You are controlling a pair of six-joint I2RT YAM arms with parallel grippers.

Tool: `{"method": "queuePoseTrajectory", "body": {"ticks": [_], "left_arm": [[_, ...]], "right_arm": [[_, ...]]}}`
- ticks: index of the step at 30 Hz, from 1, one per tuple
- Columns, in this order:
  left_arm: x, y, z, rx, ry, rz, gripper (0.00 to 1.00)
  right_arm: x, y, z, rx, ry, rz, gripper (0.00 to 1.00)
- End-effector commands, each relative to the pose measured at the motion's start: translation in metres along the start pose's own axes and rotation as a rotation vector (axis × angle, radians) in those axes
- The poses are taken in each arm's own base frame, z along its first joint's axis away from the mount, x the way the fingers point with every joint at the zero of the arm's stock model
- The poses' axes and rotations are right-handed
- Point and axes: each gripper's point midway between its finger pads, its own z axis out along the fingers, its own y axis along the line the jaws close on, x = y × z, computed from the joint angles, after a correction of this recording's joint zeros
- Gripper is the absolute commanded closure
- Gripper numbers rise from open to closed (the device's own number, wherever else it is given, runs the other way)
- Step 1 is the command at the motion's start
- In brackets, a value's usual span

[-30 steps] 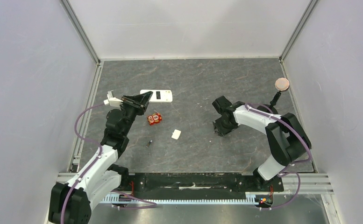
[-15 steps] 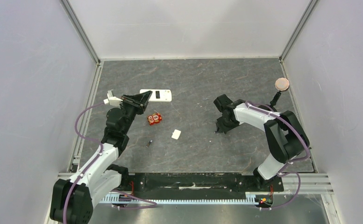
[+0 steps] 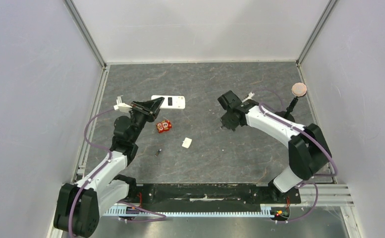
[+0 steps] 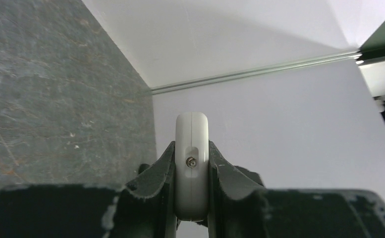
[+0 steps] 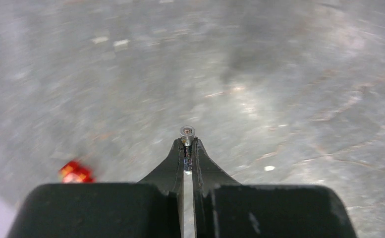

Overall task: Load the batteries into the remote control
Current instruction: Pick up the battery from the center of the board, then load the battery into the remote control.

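Note:
The white remote control (image 3: 169, 102) is held back up with its dark slot showing above the far left-middle of the table. My left gripper (image 3: 150, 105) is shut on its left end. In the left wrist view the remote (image 4: 191, 130) stands edge-on, clamped between my left gripper's (image 4: 191, 151) fingers. My right gripper (image 3: 226, 121) hovers right of centre, shut on a small battery (image 5: 187, 132) whose silver end sticks out past the fingertips (image 5: 176, 148). A small dark battery (image 3: 158, 151) lies on the table near the left arm.
A red battery pack (image 3: 164, 126) lies just in front of the remote and shows blurred in the right wrist view (image 5: 75, 172). A small white cover piece (image 3: 186, 143) lies near the centre. A round pinkish disc on a stalk (image 3: 299, 89) stands at the far right. White walls enclose the table.
My right arm has risen, carrying the battery away from the table surface. The remote has shifted slightly right with my left gripper.

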Motion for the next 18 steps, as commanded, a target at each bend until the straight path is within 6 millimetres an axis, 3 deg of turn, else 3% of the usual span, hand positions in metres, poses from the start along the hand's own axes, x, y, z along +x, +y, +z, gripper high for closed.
{"method": "queuePoseTrajectory", "body": {"ticks": [1, 6, 10, 14, 18], "left_arm": [[0.008, -0.038, -0.008, 0.184, 0.060, -0.088, 0.98], [0.015, -0.042, -0.015, 0.222, 0.086, -0.150, 0.98], [0.016, -0.046, -0.017, 0.244, 0.095, -0.166, 0.98], [0.018, -0.052, -0.018, 0.261, 0.108, -0.161, 0.98], [0.020, -0.067, -0.018, 0.302, 0.130, -0.125, 0.98]], "right_arm": [[-0.027, 0.087, -0.079, -0.323, -0.115, -0.143, 1.00], [-0.021, 0.136, -0.154, -0.584, -0.200, -0.250, 1.00], [-0.014, 0.164, -0.206, -0.807, -0.207, -0.314, 1.00], [-0.005, 0.186, -0.243, -0.940, -0.220, -0.404, 1.00], [0.004, 0.196, -0.271, -1.029, -0.254, -0.458, 1.00]]}}
